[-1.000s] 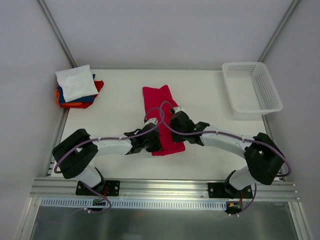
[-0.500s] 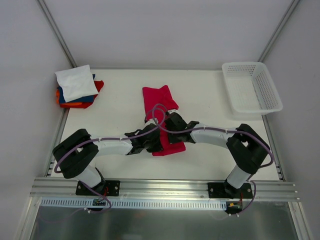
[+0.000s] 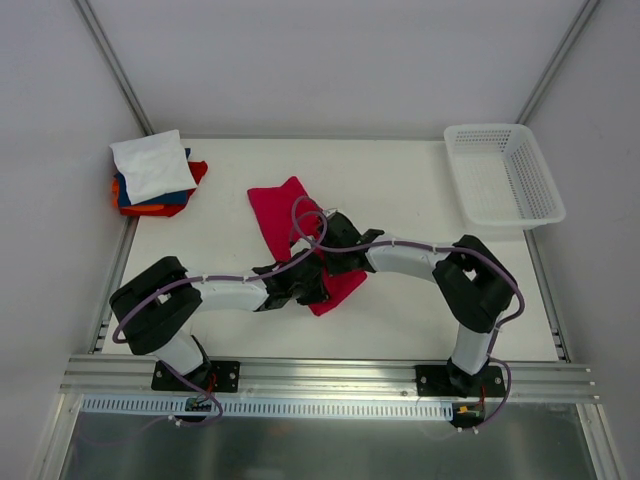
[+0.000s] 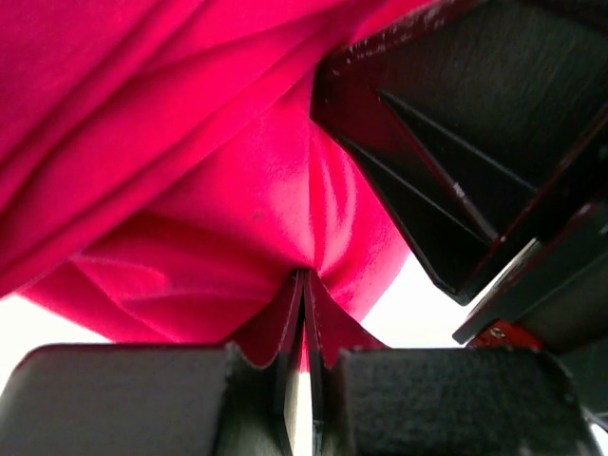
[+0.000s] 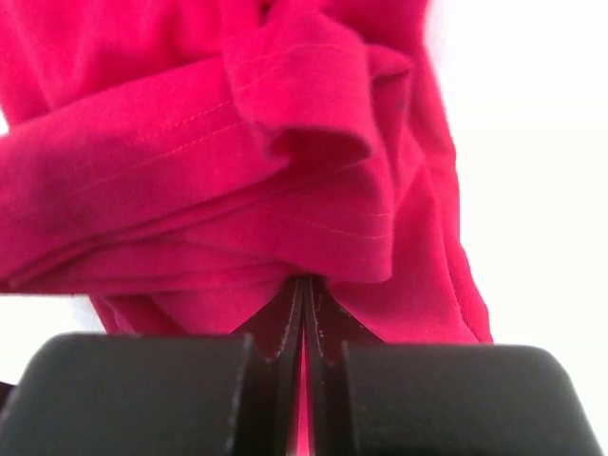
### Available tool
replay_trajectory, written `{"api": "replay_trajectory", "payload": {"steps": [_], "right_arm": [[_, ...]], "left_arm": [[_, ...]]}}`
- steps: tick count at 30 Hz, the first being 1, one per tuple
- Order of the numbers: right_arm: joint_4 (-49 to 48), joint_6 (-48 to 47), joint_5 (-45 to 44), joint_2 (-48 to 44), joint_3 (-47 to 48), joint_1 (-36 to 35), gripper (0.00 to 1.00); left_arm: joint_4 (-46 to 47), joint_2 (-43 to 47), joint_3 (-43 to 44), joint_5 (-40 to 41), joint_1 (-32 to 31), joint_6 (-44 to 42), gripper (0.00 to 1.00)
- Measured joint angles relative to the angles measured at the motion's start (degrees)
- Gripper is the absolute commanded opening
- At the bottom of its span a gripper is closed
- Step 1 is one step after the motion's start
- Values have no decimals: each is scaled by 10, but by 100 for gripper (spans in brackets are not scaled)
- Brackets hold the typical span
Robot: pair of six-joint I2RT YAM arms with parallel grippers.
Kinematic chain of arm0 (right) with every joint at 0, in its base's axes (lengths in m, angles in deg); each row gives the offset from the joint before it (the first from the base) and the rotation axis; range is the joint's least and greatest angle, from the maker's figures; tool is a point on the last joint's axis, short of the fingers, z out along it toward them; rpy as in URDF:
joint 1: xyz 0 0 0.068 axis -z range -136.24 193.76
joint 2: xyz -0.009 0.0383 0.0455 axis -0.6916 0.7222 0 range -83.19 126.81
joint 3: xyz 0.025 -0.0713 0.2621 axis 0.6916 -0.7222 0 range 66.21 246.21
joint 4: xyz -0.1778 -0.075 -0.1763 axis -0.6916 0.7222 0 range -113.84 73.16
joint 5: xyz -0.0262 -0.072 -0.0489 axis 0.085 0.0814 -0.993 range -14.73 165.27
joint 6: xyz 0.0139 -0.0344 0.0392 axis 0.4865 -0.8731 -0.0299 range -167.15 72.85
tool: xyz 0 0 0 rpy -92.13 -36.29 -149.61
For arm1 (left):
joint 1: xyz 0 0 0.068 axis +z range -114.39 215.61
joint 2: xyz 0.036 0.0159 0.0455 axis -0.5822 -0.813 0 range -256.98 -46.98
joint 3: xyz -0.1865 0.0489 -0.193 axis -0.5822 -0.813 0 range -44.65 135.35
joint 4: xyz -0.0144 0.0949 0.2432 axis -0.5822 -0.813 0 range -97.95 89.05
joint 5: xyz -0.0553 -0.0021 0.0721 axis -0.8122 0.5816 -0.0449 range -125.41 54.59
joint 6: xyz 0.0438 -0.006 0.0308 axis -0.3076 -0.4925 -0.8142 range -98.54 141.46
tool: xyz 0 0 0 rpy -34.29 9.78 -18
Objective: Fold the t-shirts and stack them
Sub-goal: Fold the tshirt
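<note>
A crimson-red t-shirt [image 3: 275, 210], folded into a long strip, lies slantwise mid-table. My left gripper [image 3: 308, 285] is shut on cloth near the strip's near end. The left wrist view shows its jaws [image 4: 306, 285] pinching a fold of the red shirt [image 4: 190, 190]. My right gripper [image 3: 335, 243] sits just beyond, shut on the same shirt. Its jaws [image 5: 304, 285] clamp bunched, hemmed layers of the shirt [image 5: 190, 171]. The two grippers are nearly touching. A stack of folded t-shirts [image 3: 152, 168], white on top of blue, orange and red, rests at the far left corner.
A white plastic mesh basket [image 3: 505, 185] stands at the far right corner. The right gripper's black body [image 4: 475, 142] fills the upper right of the left wrist view. Metal frame rails run along the table's near edge [image 3: 320, 375].
The right gripper has moved left toward the left gripper. The shirt has swung with it: its far end now points up-left instead of straight back. The left arm barely moved.
</note>
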Motion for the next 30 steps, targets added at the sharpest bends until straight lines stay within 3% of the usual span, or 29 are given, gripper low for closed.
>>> {"api": "replay_trajectory", "payload": {"steps": [30], "right_arm": [[22,-13,2,-54,22,1,0]], "left_arm": [[20,-21,11,-4,-14,12,0]]}}
